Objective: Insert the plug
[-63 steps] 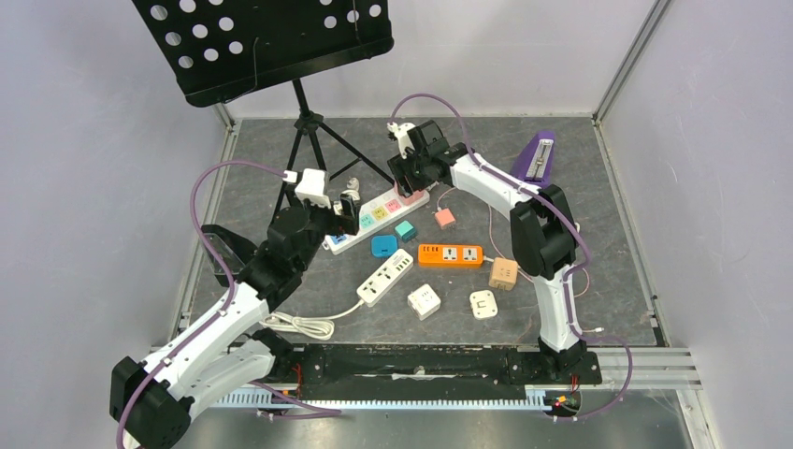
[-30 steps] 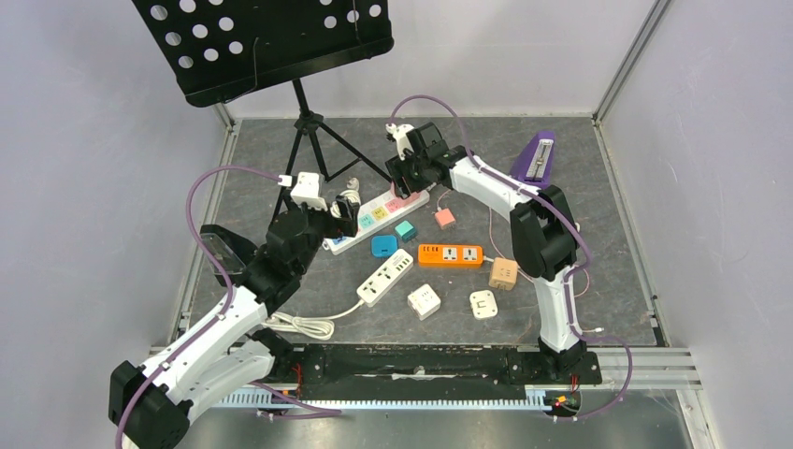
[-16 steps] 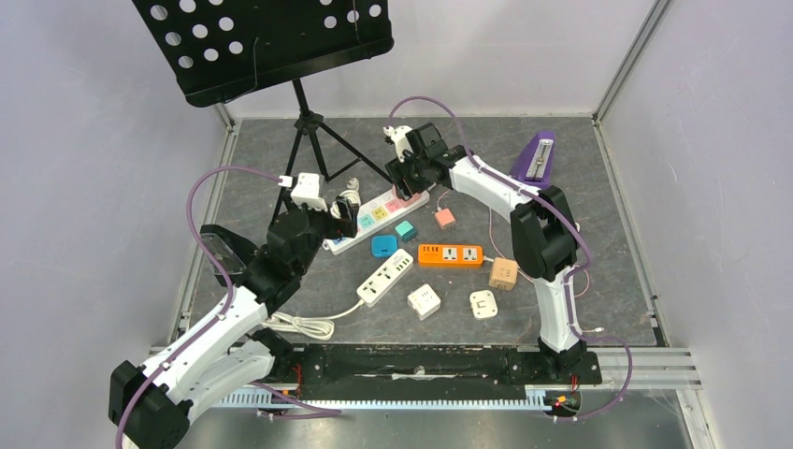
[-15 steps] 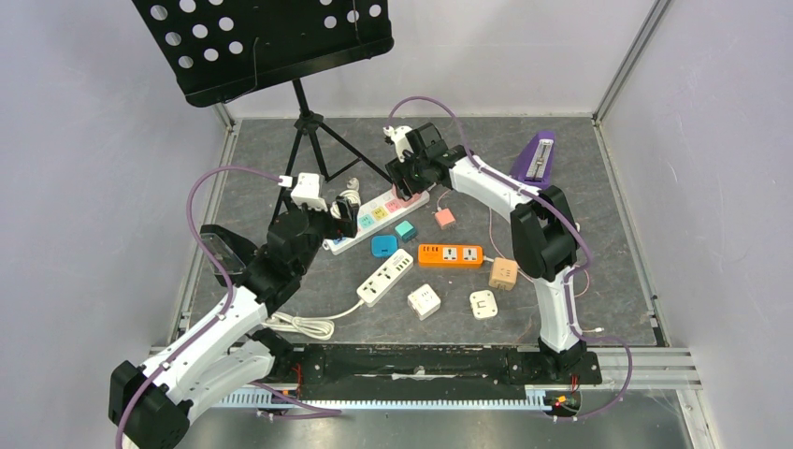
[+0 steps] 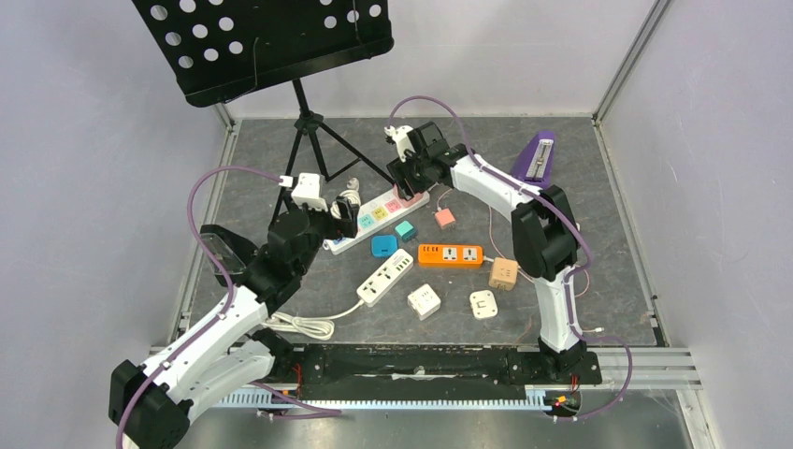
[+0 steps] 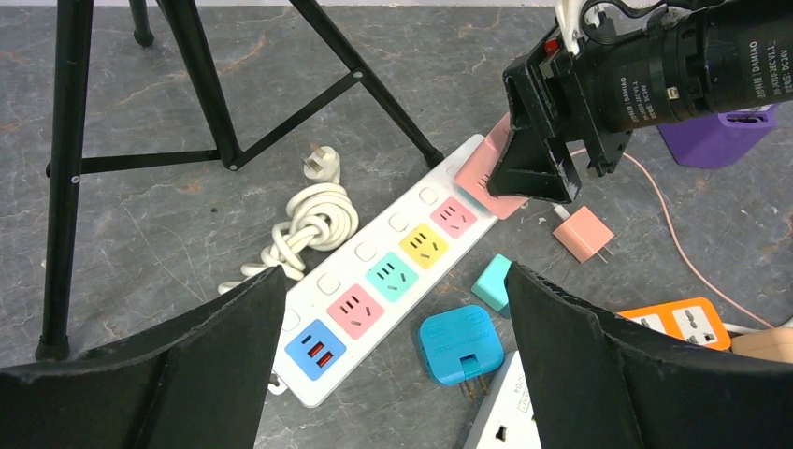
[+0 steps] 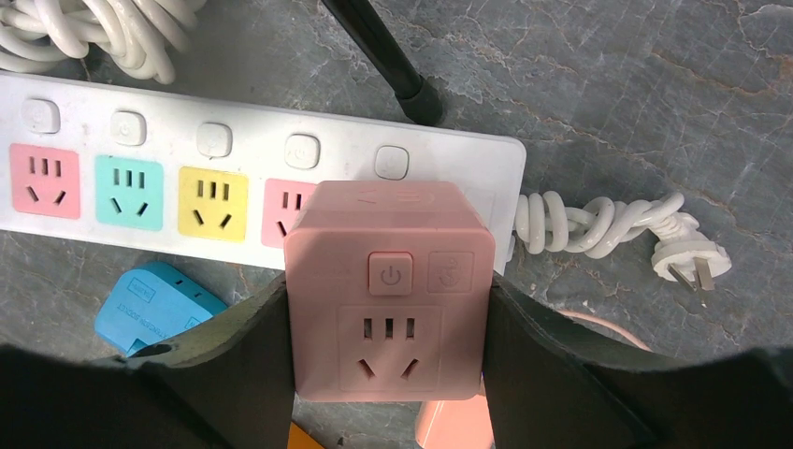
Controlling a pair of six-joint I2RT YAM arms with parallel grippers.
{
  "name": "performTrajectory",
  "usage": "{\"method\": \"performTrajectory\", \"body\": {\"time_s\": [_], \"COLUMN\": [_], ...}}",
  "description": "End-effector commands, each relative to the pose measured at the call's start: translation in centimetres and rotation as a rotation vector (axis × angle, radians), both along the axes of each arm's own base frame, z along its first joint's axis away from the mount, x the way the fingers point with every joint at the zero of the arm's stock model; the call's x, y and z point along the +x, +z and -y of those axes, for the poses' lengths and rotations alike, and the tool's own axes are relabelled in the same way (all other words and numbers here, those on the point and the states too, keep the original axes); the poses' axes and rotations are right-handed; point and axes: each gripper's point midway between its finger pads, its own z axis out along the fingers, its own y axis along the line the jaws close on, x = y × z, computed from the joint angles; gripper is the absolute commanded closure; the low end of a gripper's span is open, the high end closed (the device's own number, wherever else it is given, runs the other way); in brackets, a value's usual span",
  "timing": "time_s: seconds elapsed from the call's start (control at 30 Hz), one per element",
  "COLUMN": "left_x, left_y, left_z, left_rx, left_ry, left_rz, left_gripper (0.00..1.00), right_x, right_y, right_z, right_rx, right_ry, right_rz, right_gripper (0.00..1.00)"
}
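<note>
My right gripper (image 7: 388, 313) is shut on a pink cube adapter plug (image 7: 388, 290), holding it over the right end of the white power strip (image 7: 439, 150) with coloured sockets. The same plug shows in the left wrist view (image 6: 486, 168) and the top view (image 5: 409, 194), at the strip's far end (image 5: 379, 213); whether its pins are seated is hidden. My left gripper (image 6: 393, 309) is open and empty above the strip's near end (image 6: 374, 281), by the blue USB socket. In the top view it hovers at the strip's left end (image 5: 341, 213).
A music stand's tripod legs (image 5: 309, 140) stand behind the strip, one foot (image 7: 416, 94) close to it. The strip's coiled cord (image 6: 313, 220) lies beside it. A blue plug (image 6: 458, 341), teal cube (image 6: 496, 281), small pink plug (image 6: 584, 234), orange strip (image 5: 450, 254) and white adapters (image 5: 424, 301) lie nearby.
The left arm drew back slightly towards the strip's near end. The right gripper keeps the pink plug at the strip's far end, hardly moved.
</note>
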Motion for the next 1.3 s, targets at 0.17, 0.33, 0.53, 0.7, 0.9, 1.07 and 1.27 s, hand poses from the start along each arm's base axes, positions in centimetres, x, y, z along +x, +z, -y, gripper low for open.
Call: {"method": "performTrajectory", "body": {"time_s": [0.17, 0.33, 0.53, 0.7, 0.9, 1.07, 1.27], "left_x": [-0.1, -0.3, -0.5, -0.4, -0.4, -0.4, -0.3], "left_y": [0.5, 0.4, 0.0, -0.2, -0.4, -0.5, -0.7], "left_z": [-0.2, -0.4, -0.6, -0.7, -0.8, -0.9, -0.9], "left_rx": [-0.054, -0.060, -0.063, -0.059, -0.057, -0.054, -0.049], "left_ry": [0.023, 0.028, 0.037, 0.042, 0.048, 0.052, 0.056], "left_rz": [0.013, 0.012, 0.007, 0.004, 0.000, -0.004, -0.008], "left_gripper": [0.08, 0.08, 0.08, 0.08, 0.08, 0.08, 0.08], "right_x": [-1.2, -1.5, -1.4, -1.1, -0.6, 0.0, 0.1], "right_y": [-1.9, -2.3, -2.5, -2.4, -3.2, -3.4, -3.2], "right_z": [1.3, 0.9, 0.4, -0.3, 0.8, 2.0, 2.8], "right_rx": [0.022, 0.051, 0.070, 0.066, -0.026, -0.086, -0.117], "right_ry": [0.025, 0.045, 0.062, 0.069, 0.009, -0.046, -0.073], "right_rz": [-0.129, -0.158, -0.153, -0.114, -0.075, -0.043, -0.029], "right_gripper": [1.00, 1.00, 1.00, 1.00, 1.00, 1.00, 1.00]}}
